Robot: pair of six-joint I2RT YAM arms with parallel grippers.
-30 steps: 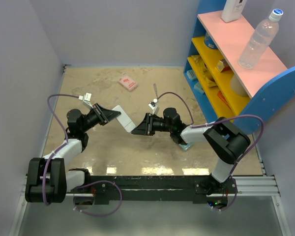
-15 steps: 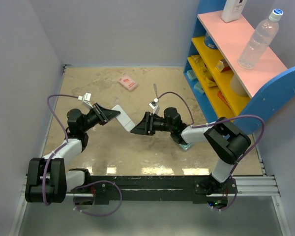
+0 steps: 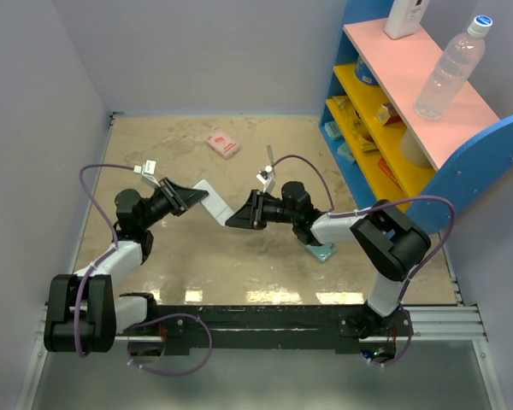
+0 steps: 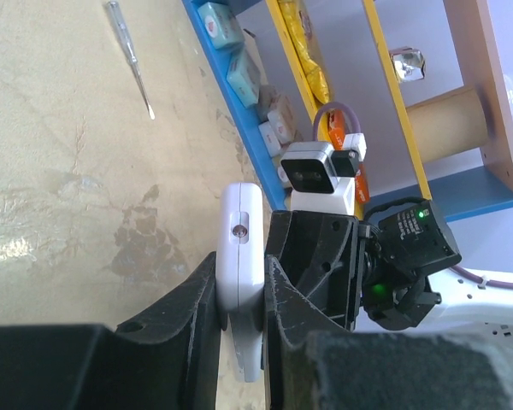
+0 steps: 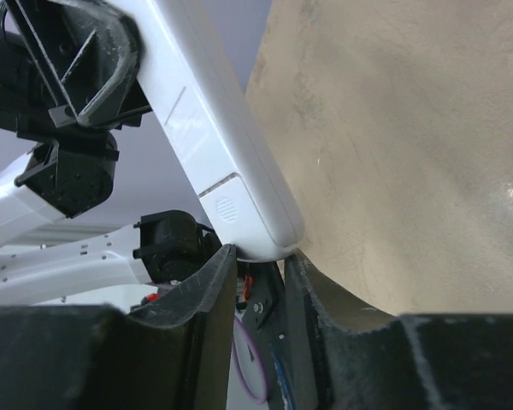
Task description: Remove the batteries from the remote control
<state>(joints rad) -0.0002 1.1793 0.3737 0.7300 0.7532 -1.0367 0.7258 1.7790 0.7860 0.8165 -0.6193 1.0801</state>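
The remote control (image 3: 212, 199) is a slim white bar held off the table between the two arms. My left gripper (image 3: 195, 197) is shut on one end of it; in the left wrist view the remote control (image 4: 242, 248) stands edge-on, pinched between the two fingers of the left gripper (image 4: 242, 269). My right gripper (image 3: 235, 219) meets the other end. In the right wrist view the remote control (image 5: 214, 145) shows its back with a seam and a ridged thumb mark, and its rounded end sits between the fingertips of the right gripper (image 5: 258, 254), touching both. No batteries show.
A pink packet (image 3: 222, 143) and a thin screwdriver-like tool (image 3: 270, 156) lie on the far part of the table. A teal flat box (image 3: 322, 250) lies under the right forearm. A blue shelf unit (image 3: 393, 111) with a bottle (image 3: 449, 68) stands on the right.
The right arm has shifted slightly left and up along the remote's end. Its jaws widened, then narrowed onto that end. The left gripper and the remote have stayed put.
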